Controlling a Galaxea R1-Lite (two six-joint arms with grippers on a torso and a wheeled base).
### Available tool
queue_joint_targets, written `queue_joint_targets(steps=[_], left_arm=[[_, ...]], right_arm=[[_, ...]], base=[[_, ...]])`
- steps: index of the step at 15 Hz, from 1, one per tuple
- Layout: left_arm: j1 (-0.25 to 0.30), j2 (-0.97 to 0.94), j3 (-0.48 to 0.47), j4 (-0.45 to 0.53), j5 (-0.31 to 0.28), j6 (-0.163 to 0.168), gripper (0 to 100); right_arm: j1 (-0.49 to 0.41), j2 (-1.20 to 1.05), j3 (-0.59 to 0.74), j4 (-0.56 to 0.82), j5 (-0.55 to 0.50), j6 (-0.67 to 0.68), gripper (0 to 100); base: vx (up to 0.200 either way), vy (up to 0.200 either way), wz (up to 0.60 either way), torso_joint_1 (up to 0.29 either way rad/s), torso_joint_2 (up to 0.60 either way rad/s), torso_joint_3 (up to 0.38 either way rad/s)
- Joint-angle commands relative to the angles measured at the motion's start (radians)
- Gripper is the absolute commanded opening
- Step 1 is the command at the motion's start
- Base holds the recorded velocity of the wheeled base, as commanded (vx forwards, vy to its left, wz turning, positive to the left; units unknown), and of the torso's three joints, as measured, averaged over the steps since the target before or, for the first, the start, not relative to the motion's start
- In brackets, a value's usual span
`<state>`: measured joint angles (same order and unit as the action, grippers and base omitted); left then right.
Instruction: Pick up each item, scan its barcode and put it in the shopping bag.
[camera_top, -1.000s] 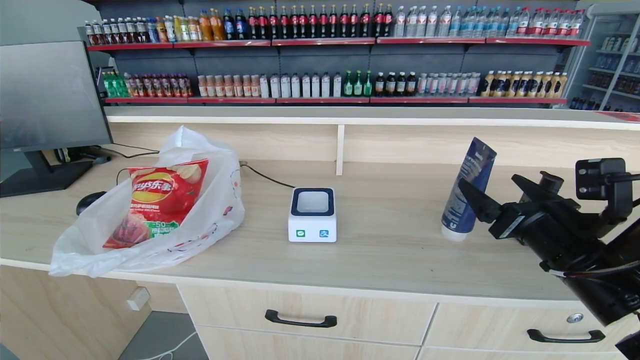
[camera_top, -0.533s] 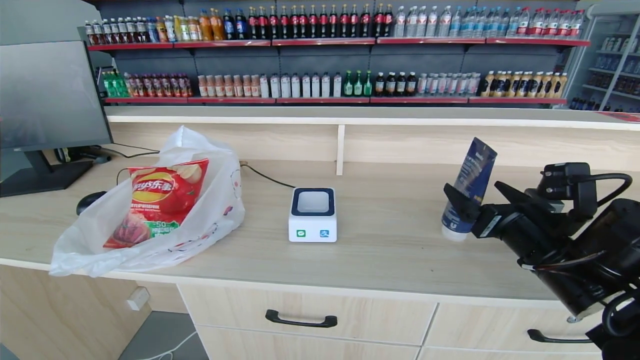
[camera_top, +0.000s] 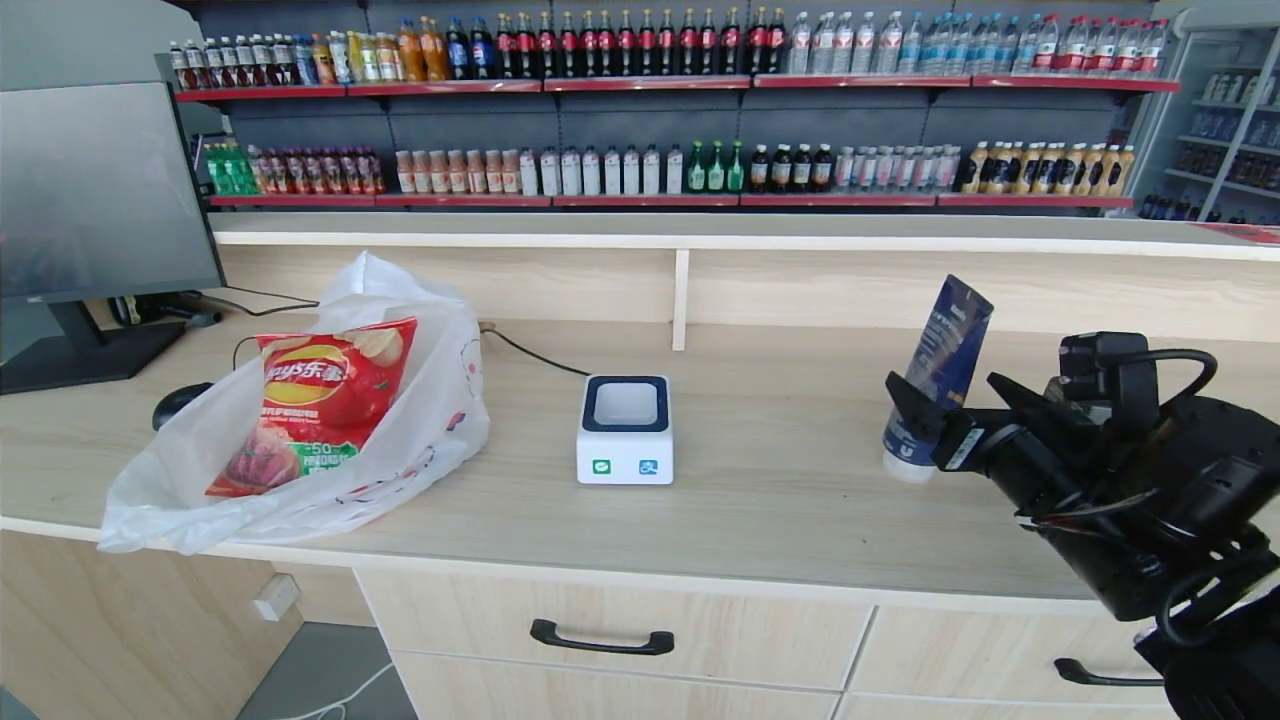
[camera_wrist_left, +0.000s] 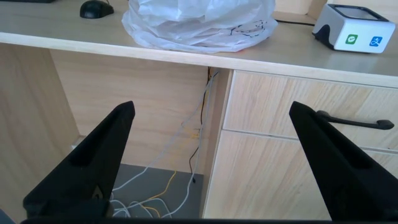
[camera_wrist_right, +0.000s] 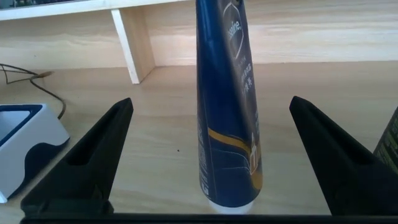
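1. Starting at the far left, I see a dark monitor (camera_top: 100, 190) on its stand at the back of the worktop (camera_top: 780, 520). A black mouse (camera_top: 178, 402) lies in front of it, just beside the bag.
2. My left end effector (camera_wrist_left: 211, 106) is held a little above worktop level, facing the cabinet front under the bag. Its fingers are spread wide with nothing between them (loose cables trail to the floor beyond it).
3. The white shopping bag (camera_top: 440, 400) lies slumped near the worktop's front edge, its mouth open. A red chips bag (camera_top: 320, 400) rests inside it, printed face up.
4. The scanner (camera_top: 625, 430), a white box with a dark-rimmed window on top, sits mid-worktop, apart from the bag. A thin cable runs from behind it towards the bag.
5. The blue tube (camera_top: 945, 350) stands on its white cap on the right of the worktop, leaning slightly and well apart from the scanner.
6. My right end effector (camera_top: 942, 385) sits level with the tube's lower half, its fingers apart, one on each side. In the right wrist view there is a gap either side of the tube (camera_wrist_right: 227, 112), so neither finger touches it.
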<state>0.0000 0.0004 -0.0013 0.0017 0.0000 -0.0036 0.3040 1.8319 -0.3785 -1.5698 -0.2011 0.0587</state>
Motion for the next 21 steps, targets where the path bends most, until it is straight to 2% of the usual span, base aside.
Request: queue_joint_targets(steps=[1,6,19,20,21], left_arm=[[0.000,0.000,0.000,0.000,0.000,-0.001,100],[0.000,0.000,0.000,0.000,0.000,-0.001,100],[0.002,0.000,0.001,-0.005,0.000,-0.001,100],[0.000,0.000,0.001,-0.005,0.000,-0.001,100],[0.000,0.000,0.001,-0.005,0.000,-0.001,100]], right_arm=[[-0.002,0.038,-0.013,-0.001,-0.001,0.000,100],[-0.045,0.119,-0.080,-0.001,-0.001,0.006,100],[-0.048,0.208,-0.143,-0.001,-0.001,0.020,100],[-0.048,0.207,-0.148,-0.001,-0.001,0.018,0],[-0.046,0.207,-0.143,-0.001,-0.001,0.020,0]], base=[[0.000,0.000,0.00,0.000,0.00,0.000],[0.000,0.000,0.00,0.000,0.00,0.000],[0.000,0.000,0.00,0.000,0.00,0.000],[0.000,0.000,0.00,0.000,0.00,0.000],[0.000,0.000,0.00,0.000,0.00,0.000]])
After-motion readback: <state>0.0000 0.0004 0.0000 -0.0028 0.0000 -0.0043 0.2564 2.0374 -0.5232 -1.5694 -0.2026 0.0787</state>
